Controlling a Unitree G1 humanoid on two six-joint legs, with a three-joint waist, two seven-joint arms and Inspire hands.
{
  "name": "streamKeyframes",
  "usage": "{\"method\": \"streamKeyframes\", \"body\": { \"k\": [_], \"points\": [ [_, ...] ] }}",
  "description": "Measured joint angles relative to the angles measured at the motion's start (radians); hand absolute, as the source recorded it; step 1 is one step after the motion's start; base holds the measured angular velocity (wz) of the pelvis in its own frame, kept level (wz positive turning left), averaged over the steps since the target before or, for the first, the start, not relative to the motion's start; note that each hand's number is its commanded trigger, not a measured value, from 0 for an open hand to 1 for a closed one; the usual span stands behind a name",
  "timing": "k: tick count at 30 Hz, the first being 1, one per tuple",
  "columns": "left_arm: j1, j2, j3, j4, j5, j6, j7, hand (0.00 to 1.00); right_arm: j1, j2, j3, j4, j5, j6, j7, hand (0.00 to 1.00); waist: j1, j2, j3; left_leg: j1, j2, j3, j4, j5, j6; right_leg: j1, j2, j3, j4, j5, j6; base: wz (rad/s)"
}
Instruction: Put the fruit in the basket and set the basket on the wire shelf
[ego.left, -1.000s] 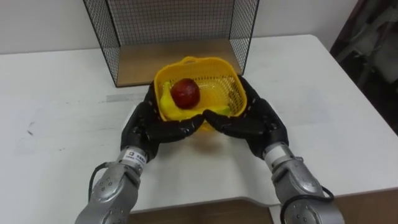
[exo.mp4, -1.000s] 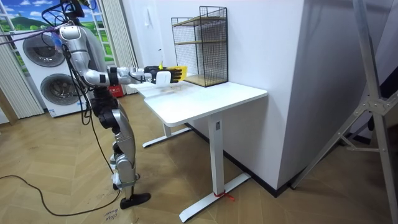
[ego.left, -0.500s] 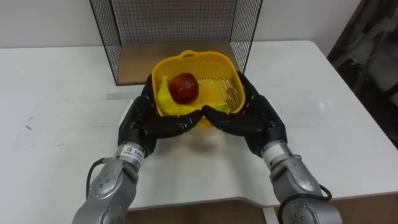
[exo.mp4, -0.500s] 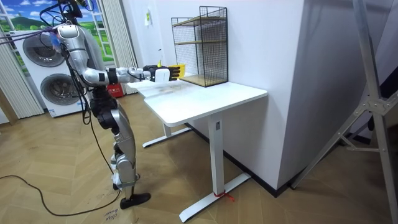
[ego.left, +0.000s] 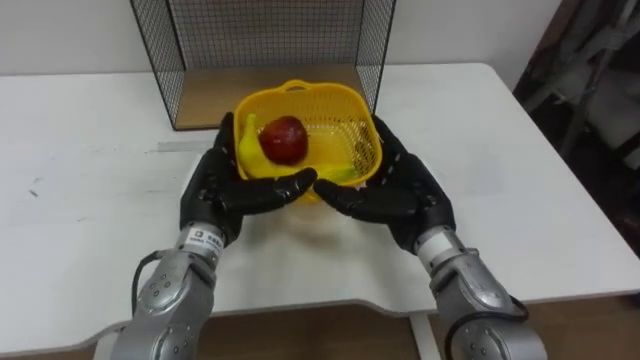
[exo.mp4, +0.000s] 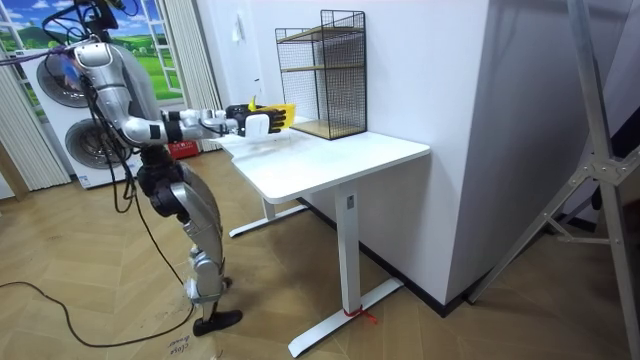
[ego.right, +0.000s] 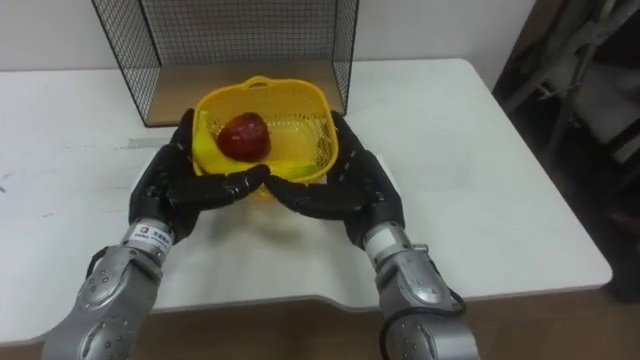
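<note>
- White table (ego.left: 70, 140); wire shelf (ego.left: 152, 50) stands at 12 o'clock
- Yellow basket (ego.left: 345, 115) is held just before the shelf's mouth, with an apple (ego.left: 284, 138) and a banana (ego.left: 246, 152) inside
- Left hand (ego.left: 212, 190) at 9 o'clock and right hand (ego.left: 400, 190) at 3 o'clock clasp it, fingers along its sides, thumbs across the front wall
- Thin plastic mesh probably flexes; the load seems light but the apple could roll, so grip low on both sides and keep it level

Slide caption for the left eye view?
Left hand and right hand cup the yellow basket, apple inside, before the wire shelf.
</note>
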Motion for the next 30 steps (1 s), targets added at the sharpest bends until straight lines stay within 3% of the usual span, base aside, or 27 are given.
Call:
{"method": "streamKeyframes", "body": {
  "k": [2, 3, 4, 5, 8, 9, 15, 18, 20, 22, 24, 25, 26, 28, 30],
  "points": [
    [0.001, 0.000, 0.005, 0.003, -0.002, -0.001, 0.000, 0.00, 0.001, -0.001, -0.007, 0.002, -0.007, 0.004, 0.003, 0.00, 0.023, -0.002, 0.0009, -0.068, -0.012, -0.002, -0.183, 0.155, 0.009, 0.000, -0.007, 0.009, 0.021, -0.021, 0.007, -0.41],
    [0.003, -0.003, 0.004, 0.004, -0.002, -0.001, -0.001, 0.00, 0.001, -0.001, -0.007, 0.002, -0.008, 0.006, 0.003, 0.00, 0.026, -0.001, -0.0015, -0.071, -0.011, -0.004, -0.216, 0.185, 0.010, 0.005, -0.002, 0.012, 0.026, -0.031, 0.013, -0.34],
    [0.005, 0.000, 0.001, 0.004, -0.005, -0.001, -0.001, 0.00, 0.001, -0.001, -0.008, 0.001, -0.010, 0.010, 0.006, 0.00, 0.028, -0.005, -0.0129, -0.064, -0.013, -0.005, -0.228, 0.232, 0.019, 0.008, -0.001, 0.012, 0.040, -0.055, 0.031, 0.00],
    [0.003, 0.001, 0.003, 0.004, -0.005, -0.002, -0.002, 0.00, 0.001, -0.001, -0.008, -0.002, -0.011, 0.010, 0.008, 0.00, 0.026, -0.015, -0.0217, -0.060, -0.018, -0.003, -0.230, 0.247, 0.020, 0.019, -0.002, 0.006, 0.030, -0.059, 0.040, 0.05],
    [0.003, 0.002, 0.002, 0.004, -0.005, -0.002, -0.002, 0.00, 0.001, -0.002, -0.010, -0.002, -0.008, 0.010, 0.012, 0.00, 0.021, -0.011, -0.0191, -0.050, -0.033, -0.018, -0.203, 0.276, 0.034, 0.053, -0.008, 0.007, 0.012, -0.068, 0.046, 0.03],
    [0.002, 0.006, 0.002, 0.004, -0.005, -0.002, -0.002, 0.00, 0.001, -0.001, -0.009, -0.002, -0.011, 0.010, 0.012, 0.00, 0.019, -0.006, -0.0160, -0.052, -0.040, -0.029, -0.181, 0.286, 0.050, 0.064, -0.010, 0.008, 0.016, -0.081, 0.047, 0.04],
    [-0.003, 0.005, 0.001, 0.004, -0.006, -0.009, -0.002, 0.00, 0.002, -0.020, 0.002, -0.008, -0.022, 0.013, 0.010, 0.00, 0.017, -0.015, -0.0156, -0.043, -0.119, -0.018, -0.146, 0.226, 0.093, 0.090, -0.099, 0.008, 0.041, -0.149, 0.082, 0.13],
    [-0.005, 0.005, 0.004, 0.002, -0.005, -0.016, -0.003, 0.00, -0.003, -0.019, 0.007, -0.012, -0.027, 0.005, 0.008, 0.00, 0.022, -0.027, -0.0115, -0.051, -0.155, -0.005, -0.083, 0.156, 0.111, 0.102, -0.143, 0.003, 0.082, -0.191, 0.106, 0.06],
    [-0.005, 0.008, 0.004, 0.002, -0.004, -0.017, -0.003, 0.00, -0.007, -0.019, 0.008, -0.012, -0.038, 0.005, 0.008, 0.00, 0.021, -0.032, -0.0086, -0.047, -0.174, -0.001, -0.050, 0.118, 0.126, 0.083, -0.166, -0.005, 0.193, -0.197, 0.122, 0.12],
    [-0.015, 0.008, -0.001, -0.004, -0.005, -0.019, -0.003, 0.00, -0.012, -0.019, 0.004, -0.012, -0.041, -0.001, 0.006, 0.00, 0.017, -0.044, -0.0055, -0.040, -0.190, 0.007, -0.010, 0.077, 0.145, 0.036, -0.198, -0.005, 0.341, -0.163, 0.157, 0.34],
    [-0.022, 0.006, -0.001, -0.005, -0.004, -0.020, 0.001, 0.00, -0.024, -0.018, 0.003, -0.012, -0.043, -0.004, -0.001, 0.00, 0.017, -0.043, -0.0064, -0.029, -0.191, 0.005, -0.007, 0.058, 0.157, 0.010, -0.193, -0.012, 0.399, -0.110, 0.160, 0.26],
    [-0.028, 0.003, -0.003, -0.005, -0.003, -0.020, 0.003, 0.00, -0.025, -0.019, 0.002, -0.012, -0.047, -0.007, -0.002, 0.00, 0.020, -0.037, -0.0066, -0.017, -0.186, -0.013, -0.013, 0.049, 0.161, 0.002, -0.178, -0.008, 0.420, -0.065, 0.157, 0.14],
    [-0.038, 0.004, -0.007, -0.005, -0.003, -0.021, 0.006, 0.00, -0.030, -0.021, -0.001, -0.011, -0.055, -0.008, -0.002, 0.00, 0.019, -0.033, -0.0014, -0.012, -0.181, -0.023, -0.021, 0.047, 0.162, -0.006, -0.168, -0.003, 0.427, -0.062, 0.157, 0.00],
    [-0.077, 0.009, 0.020, -0.004, -0.003, -0.022, 0.023, 0.00, -0.066, -0.015, -0.009, -0.011, -0.072, -0.008, 0.001, 0.00, 0.038, -0.011, 0.0152, -0.015, -0.153, -0.035, -0.043, 0.054, 0.158, -0.086, -0.129, 0.001, 0.376, -0.115, 0.138, -0.17],
    [-0.088, 0.008, 0.018, -0.004, -0.001, -0.031, 0.023, 0.00, -0.070, -0.016, -0.009, -0.011, -0.071, -0.008, 0.002, 0.00, 0.039, -0.008, 0.0154, -0.007, -0.153, -0.036, -0.048, 0.057, 0.159, -0.116, -0.124, -0.006, 0.251, -0.116, 0.137, -0.04]
  ]
}}
